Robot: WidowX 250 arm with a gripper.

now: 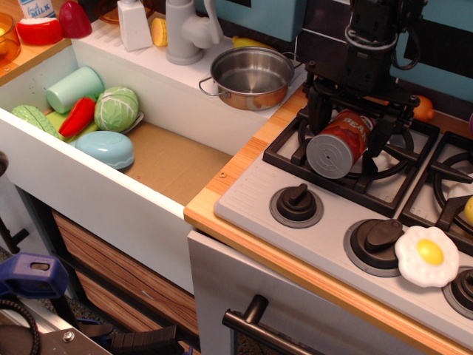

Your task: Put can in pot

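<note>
Can [338, 143]: lying on its side over the left burner grate [347, 159], grey end toward the camera, orange-red label partly visible.
Tool [347, 124]: black, straddling the can from above, fingers closed against its sides; looks like a hold on it. Cannot tell if the can is clear of the grate.
Pot [252, 78]: empty, on the white ledge behind the sink, left of the stove, near the tool.
Risk, slip: the round body could roll out between the fingers in transit.
Risk, snag: a low carry may catch the grate bars or the pot's rim.
Risk, release: dropped sideways, the can may clip the rim, tip out, and fall into the sink [170, 159].
</note>
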